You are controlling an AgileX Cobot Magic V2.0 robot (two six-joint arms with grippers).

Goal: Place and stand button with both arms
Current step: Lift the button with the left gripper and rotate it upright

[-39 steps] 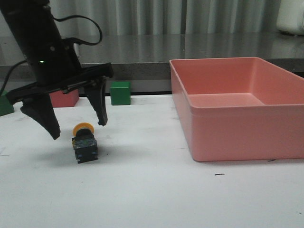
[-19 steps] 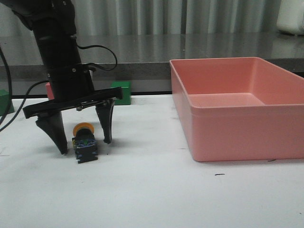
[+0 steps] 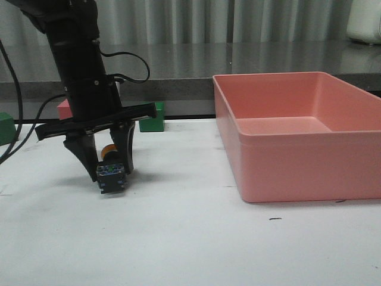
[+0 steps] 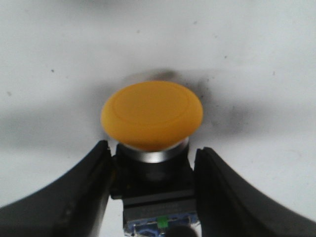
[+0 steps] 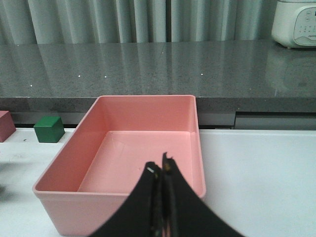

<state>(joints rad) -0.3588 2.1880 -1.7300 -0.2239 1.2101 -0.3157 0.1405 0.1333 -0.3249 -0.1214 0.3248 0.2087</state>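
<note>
The button (image 3: pixel 111 177) lies on its side on the white table, left of centre, its yellow cap (image 3: pixel 107 152) pointing away from me. In the left wrist view the yellow cap (image 4: pixel 152 114) sits over a silvery collar and a black base (image 4: pixel 157 183). My left gripper (image 3: pixel 108 167) reaches down over it, and both fingers (image 4: pixel 84 192) press against the sides of the black base. My right gripper (image 5: pixel 162 165) is shut with nothing in it. It is held out nearly level, short of the pink bin (image 5: pixel 197 148), and is out of the front view.
The large pink bin (image 3: pixel 297 137) fills the right half of the table. A green cube (image 3: pixel 152 122) and a pink cube (image 3: pixel 64 110) stand behind the left arm, and another green cube (image 3: pixel 6 128) is at the left edge. A grey counter runs along the back.
My left gripper has come down over the button and closed from wide open onto its black base. The button has shifted slightly between the fingers.
</note>
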